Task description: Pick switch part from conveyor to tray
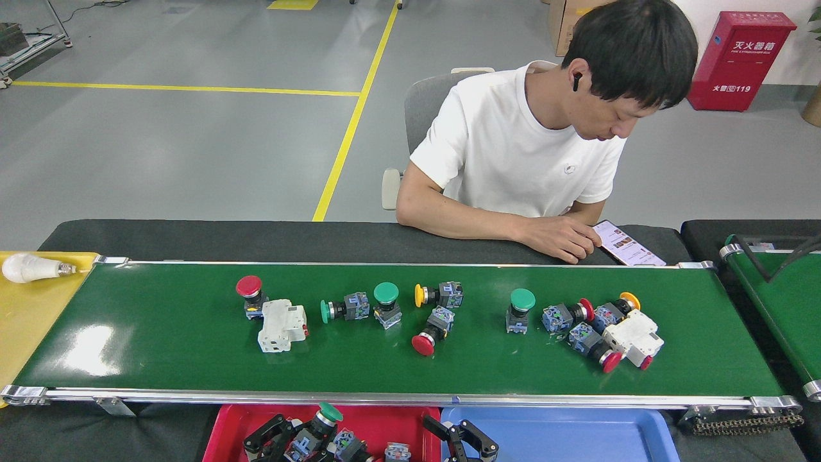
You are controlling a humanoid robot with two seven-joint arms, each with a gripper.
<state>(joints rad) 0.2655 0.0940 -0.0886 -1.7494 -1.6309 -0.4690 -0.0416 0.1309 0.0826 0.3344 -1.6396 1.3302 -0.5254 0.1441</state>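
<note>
Far left: white bulb [24, 267] lying on a yellow tray [25, 321], beside the conveyor [160, 333].

On the green belt, a red-capped switch [249, 292] touching a white breaker [281, 326]; then a green-capped switch lying sideways [340, 309], an upright green one [387, 303], a yellow one [437, 294], a red one tipped toward the near rail [430, 335].

Below the near rail, red tray [228, 430] with loose parts; left pincer [298, 436] over it, clamped on a green-capped switch part [324, 418].

Right pincer [463, 441] at the left end of the blue tray [577, 433], fingers apart, nothing between them.

Further right on the belt, a lone green switch [518, 309], then a touching cluster of red and orange switches around a second white breaker [632, 339].

Behind the belt, a seated person [526, 154], hand [564, 236] on a phone [627, 244].
</note>
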